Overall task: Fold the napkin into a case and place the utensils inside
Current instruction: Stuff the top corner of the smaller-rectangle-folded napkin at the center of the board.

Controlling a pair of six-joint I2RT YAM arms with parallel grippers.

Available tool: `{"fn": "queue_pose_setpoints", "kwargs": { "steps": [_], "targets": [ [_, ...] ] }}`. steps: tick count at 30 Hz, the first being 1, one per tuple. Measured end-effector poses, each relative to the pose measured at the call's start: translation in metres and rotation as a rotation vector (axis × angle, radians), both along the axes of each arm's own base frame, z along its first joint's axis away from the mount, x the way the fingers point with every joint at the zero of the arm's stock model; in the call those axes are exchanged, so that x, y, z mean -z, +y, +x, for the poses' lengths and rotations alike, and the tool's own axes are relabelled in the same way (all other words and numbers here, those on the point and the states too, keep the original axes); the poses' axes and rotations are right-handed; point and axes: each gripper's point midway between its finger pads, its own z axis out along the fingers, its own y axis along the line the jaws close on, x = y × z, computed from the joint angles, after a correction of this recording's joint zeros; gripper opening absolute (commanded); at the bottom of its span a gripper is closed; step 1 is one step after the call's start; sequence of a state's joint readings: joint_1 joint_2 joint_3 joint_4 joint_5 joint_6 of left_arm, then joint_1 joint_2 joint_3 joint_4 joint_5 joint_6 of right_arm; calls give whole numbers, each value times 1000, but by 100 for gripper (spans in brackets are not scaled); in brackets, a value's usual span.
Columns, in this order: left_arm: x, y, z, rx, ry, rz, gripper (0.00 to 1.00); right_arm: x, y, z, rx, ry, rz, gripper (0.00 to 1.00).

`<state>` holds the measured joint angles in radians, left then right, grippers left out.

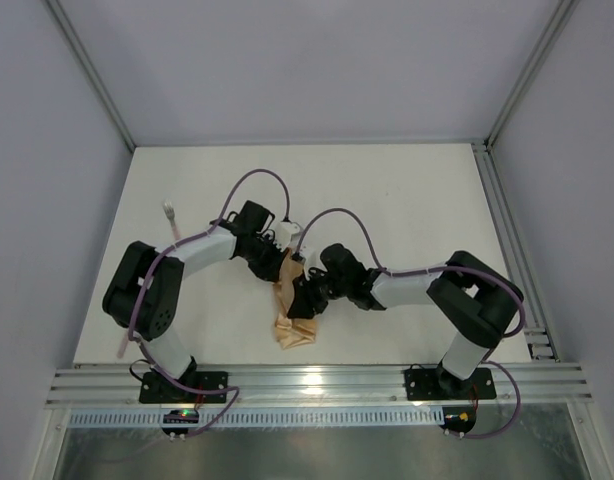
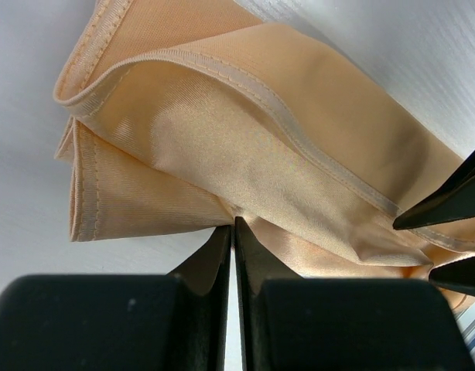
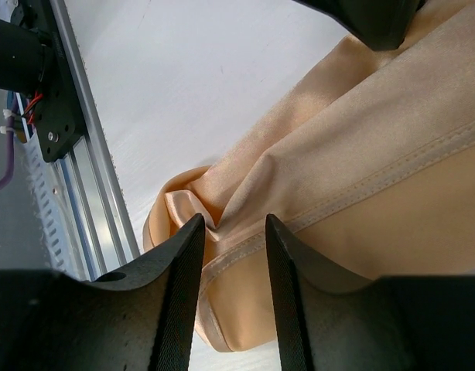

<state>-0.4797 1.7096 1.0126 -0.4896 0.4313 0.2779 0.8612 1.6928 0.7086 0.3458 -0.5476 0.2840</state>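
The peach-orange napkin (image 1: 294,325) lies crumpled in loose folds near the table's front middle, not shaped as a case. My left gripper (image 1: 284,262) is at its far end. In the left wrist view its jaws (image 2: 234,222) are shut, pinching the napkin (image 2: 245,131) at the tips. My right gripper (image 1: 307,296) is over the napkin's middle. In the right wrist view it (image 3: 234,220) is open, fingers either side of a hemmed fold of the napkin (image 3: 361,154). A utensil's whitish head (image 1: 169,210) shows at far left, its pink handle end (image 1: 122,343) showing below the left arm.
An aluminium rail (image 1: 317,380) runs along the table's front edge and also shows in the right wrist view (image 3: 90,193). Frame posts and grey walls enclose the table. The right gripper's fingers (image 2: 446,205) show in the left wrist view, close to the cloth.
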Motion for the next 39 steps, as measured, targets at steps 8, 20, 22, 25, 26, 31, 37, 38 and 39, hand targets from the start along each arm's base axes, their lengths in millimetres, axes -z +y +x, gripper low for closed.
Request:
{"fn": "queue_pose_setpoints", "kwargs": {
  "steps": [8, 20, 22, 25, 26, 31, 37, 38, 39],
  "targets": [
    [-2, -1, -1, 2, -1, -10, 6, 15, 8, -6, 24, 57, 13, 14],
    [-6, 4, -2, -18, 29, -29, 34, 20, 9, -8, 44, 78, 27, 4],
    [-11, 11, 1, -42, 33, -37, 40, 20, 9, -8, 46, 79, 27, 4],
    [-25, 21, 10, -79, 8, -58, 44, 20, 9, -8, 48, 77, 28, 4],
    [-32, 23, 13, -88, -9, -67, 46, 20, 9, -8, 49, 77, 28, 4],
    [-59, 13, 27, -106, -65, -135, 55, 20, 9, -7, 54, 76, 32, 4],
    [-69, -13, 57, -160, -65, -197, 59, 19, 10, -7, 60, 76, 42, 4],
    [-67, -17, 60, -167, -60, -200, 59, 19, 10, -7, 61, 75, 43, 4],
    [-63, -20, 61, -173, -54, -197, 59, 19, 9, -7, 61, 74, 44, 4]
  ]
}}
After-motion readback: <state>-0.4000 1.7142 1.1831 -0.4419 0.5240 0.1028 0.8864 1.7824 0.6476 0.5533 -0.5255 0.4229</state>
